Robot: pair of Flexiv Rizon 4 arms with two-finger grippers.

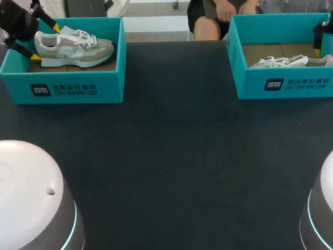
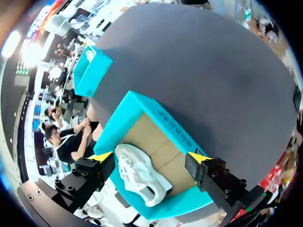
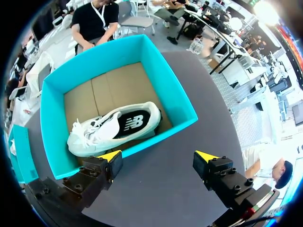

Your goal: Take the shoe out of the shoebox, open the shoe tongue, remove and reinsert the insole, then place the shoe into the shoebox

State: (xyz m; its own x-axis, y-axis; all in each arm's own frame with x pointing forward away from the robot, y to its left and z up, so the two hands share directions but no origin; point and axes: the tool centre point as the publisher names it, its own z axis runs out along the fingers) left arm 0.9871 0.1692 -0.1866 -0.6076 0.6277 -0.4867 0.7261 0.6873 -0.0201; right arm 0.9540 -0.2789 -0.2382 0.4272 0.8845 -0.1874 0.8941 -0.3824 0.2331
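**Both jaws open, a shoe in each box**

My left gripper (image 2: 150, 157) hangs over one end of a teal, open-topped cardboard shoebox (image 2: 170, 125) with its jaws spread wide. A grey and white lace-up sneaker (image 2: 139, 175) sits on the box's brown cardboard floor between my two fingers, nearer one than the other. A clear gap shows on the far side, so I am not gripping it. From above, my yellow tips stand either side of its heel end, and the shoe rests upright on its sole.

My right gripper (image 3: 158, 156) is also wide open and holds nothing. It is over the dark grey table (image 3: 156, 198), just outside the near wall of a second teal cardboard shoebox (image 3: 94, 66). Ahead of those jaws, inside that box, a white sneaker with a black insole lies with its foot opening turned up toward my wrist, stretching most of the way across the brown floor.

The two boxes stand well apart, with dark tabletop between them.
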